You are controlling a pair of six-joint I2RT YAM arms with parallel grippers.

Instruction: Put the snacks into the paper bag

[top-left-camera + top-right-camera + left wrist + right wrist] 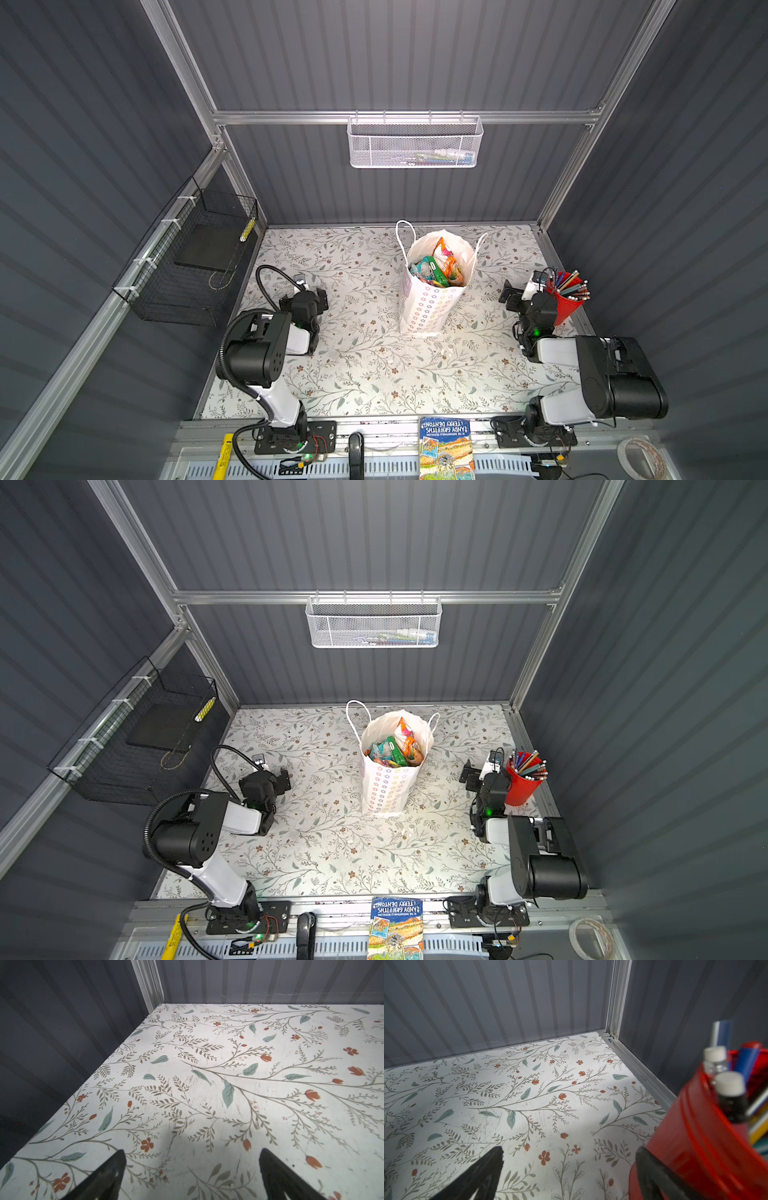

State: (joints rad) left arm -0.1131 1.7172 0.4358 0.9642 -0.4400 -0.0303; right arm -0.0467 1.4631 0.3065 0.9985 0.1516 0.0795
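Note:
The white paper bag [430,309] [384,789] stands upright in the middle back of the floral table, mouth open, cord handles up. The snacks [438,266] [395,748], several glossy packets in orange, green and teal, fill its top. No packet lies loose on the table in either top view. My left gripper [312,291] [275,774] [192,1153] rests low at the left, open, with only bare tabletop between its fingers. My right gripper [518,293] [477,773] [569,1151] is open at the right, empty, one fingertip [641,1154] next to the red cup. Neither wrist view shows the bag.
A red pencil cup [566,309] [695,1136] stands at the right edge, close beside my right gripper. A book [446,449] lies on the front rail. A white mesh basket [415,143] hangs on the back wall, a black wire basket [187,262] on the left wall.

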